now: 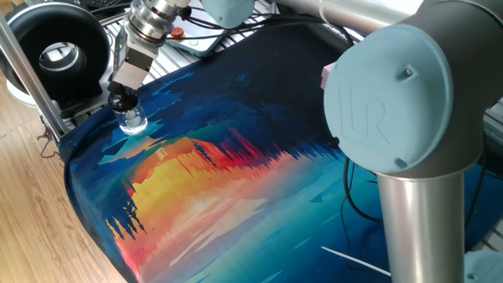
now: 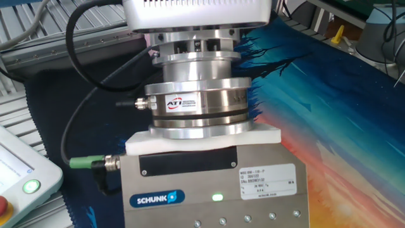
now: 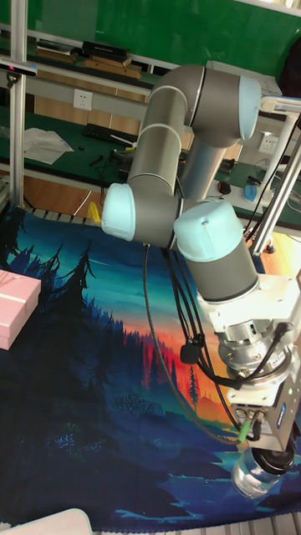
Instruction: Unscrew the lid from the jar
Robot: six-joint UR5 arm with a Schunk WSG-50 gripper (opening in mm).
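One fixed view — gripper (image 1: 119,98): we are seeing it standing over the small jar near the cloth's edge, fingers closed around the lid (image 1: 119,101); we are reading it as clenched on the cap.
One fixed view — jar (image 1: 133,122): clear glass, sitting directly under the fingertips on the painted cloth (image 1: 236,181), upright as far as we are able to tell.
One fixed view — black ring device (image 1: 55,55): lying off to the side of the tool, apart from it and playing no part in this step.
One fixed view — pink box (image 1: 334,75): sitting well away from the tool, across the cloth, mostly hidden by the arm.
The other fixed view — tool body (image 2: 215,190): it is filling the frame; fingers, lid and jar are falling below the picture edge, so we are not judging the grasp here.
Tall fixed view — gripper (image 3: 269,458): pointing down with the dark cap (image 3: 269,460) between the fingers and the glass body (image 3: 252,478) just beneath.
Step in hand: we are judging this to be the twisting of the cap.
Advice: we are recommending turning about the jar's own axis and keeping the squeeze firm. The jar is unsupported, so we are watching for the glass spinning with the cap.
Risk: lifting early is likely to carry the whole jar up.
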